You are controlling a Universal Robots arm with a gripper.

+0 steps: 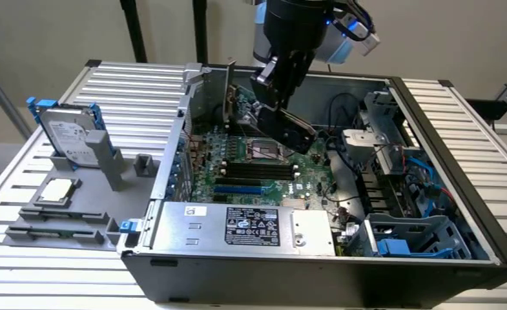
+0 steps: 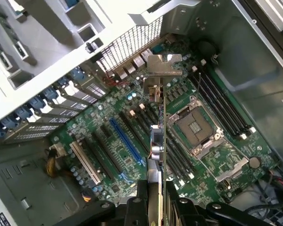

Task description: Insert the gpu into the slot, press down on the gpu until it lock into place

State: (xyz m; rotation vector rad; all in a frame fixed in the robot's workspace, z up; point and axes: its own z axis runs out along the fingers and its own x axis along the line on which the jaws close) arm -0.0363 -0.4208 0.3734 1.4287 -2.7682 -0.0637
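Gpu [image 1: 293, 131], a thin flat black circuit card, hangs clamped in our black gripper [image 1: 273, 103] above and to one side of the long bright-blue plastic slot [image 2: 127, 142], so we judge insertion unstarted, calling for its edge aligned over that slot.

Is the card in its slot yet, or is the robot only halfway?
Not yet. Done: the gripper is shut on the gpu. In hand: it holds the card in the air above the motherboard. Left: the blue slot is empty, so inserting and pressing down are not done.
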